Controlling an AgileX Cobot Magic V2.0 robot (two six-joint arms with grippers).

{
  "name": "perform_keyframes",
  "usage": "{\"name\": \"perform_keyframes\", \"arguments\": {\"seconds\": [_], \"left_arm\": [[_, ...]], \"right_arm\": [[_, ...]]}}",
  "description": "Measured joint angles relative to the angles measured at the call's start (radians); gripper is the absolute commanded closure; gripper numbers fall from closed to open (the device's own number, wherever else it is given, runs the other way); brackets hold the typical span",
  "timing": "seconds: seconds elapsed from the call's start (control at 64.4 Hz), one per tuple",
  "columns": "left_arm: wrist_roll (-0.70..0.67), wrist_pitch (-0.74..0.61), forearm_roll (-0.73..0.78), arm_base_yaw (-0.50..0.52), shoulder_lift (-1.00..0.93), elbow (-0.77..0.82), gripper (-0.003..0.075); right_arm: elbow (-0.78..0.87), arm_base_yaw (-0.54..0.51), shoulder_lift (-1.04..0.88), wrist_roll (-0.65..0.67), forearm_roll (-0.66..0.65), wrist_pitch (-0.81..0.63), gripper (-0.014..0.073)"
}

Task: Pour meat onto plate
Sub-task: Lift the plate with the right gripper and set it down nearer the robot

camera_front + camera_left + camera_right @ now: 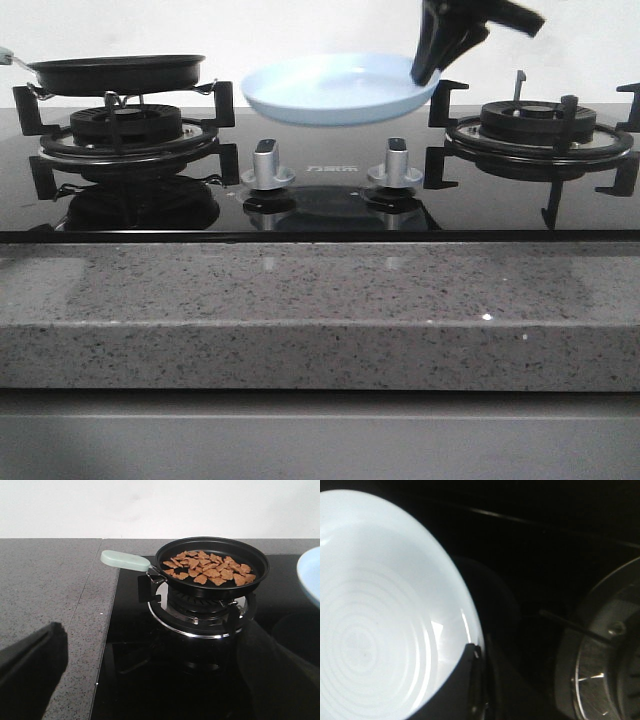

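At the left end of the black glass cooktop (330,205), a black frying pan (115,72) sits on the left burner (125,135), close to the far-left corner of the stone counter (300,310). Its pale-green handle (125,560) sticks out past the glass edge over the grey stone. The meat (210,568) lies in a loose single layer across the pan floor, inside the rim all round.

The left gripper (150,680) shows only in its wrist view, as two dark fingers (30,655) spread wide apart with nothing between them, back from the pan and on the near side of the burner. Bare glass lies between it and the burner.

In the middle, two silver knobs (268,165) stand near the front edge of the glass. Above and behind them the pale-blue plate (340,88) hangs off the surface, roughly level, between the two burners and clear of both grates. Its left rim comes near the pan without touching.

The right gripper (428,68) pinches the plate's right rim; its wrist view shows a dark finger (465,685) lapped over the edge. The right burner (540,130) stands bare towards the far-right corner.
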Motion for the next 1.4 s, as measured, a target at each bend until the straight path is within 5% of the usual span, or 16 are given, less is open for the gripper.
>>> {"name": "perform_keyframes", "arguments": {"seconds": [0.326, 0.481, 0.699, 0.87, 1.398], "left_arm": [[0.0, 0.0, 0.0, 0.0, 0.0, 0.0, 0.0048], [0.0, 0.0, 0.0, 0.0, 0.0, 0.0, 0.0048], [0.0, 0.0, 0.0, 0.0, 0.0, 0.0, 0.0048], [0.0, 0.0, 0.0, 0.0, 0.007, 0.0, 0.0048], [0.0, 0.0, 0.0, 0.0, 0.011, 0.0, 0.0048]], "right_arm": [[0.076, -0.002, -0.153, -0.018, 0.009, 0.007, 0.0652], [0.29, 0.006, -0.286, -0.036, 0.009, -0.016, 0.0652], [0.686, 0.053, -0.497, -0.059, 0.012, -0.223, 0.0652], [0.844, 0.08, -0.555, -0.067, 0.027, -0.292, 0.0652], [0.902, 0.08, -0.493, -0.081, 0.083, -0.425, 0.0652]]}}
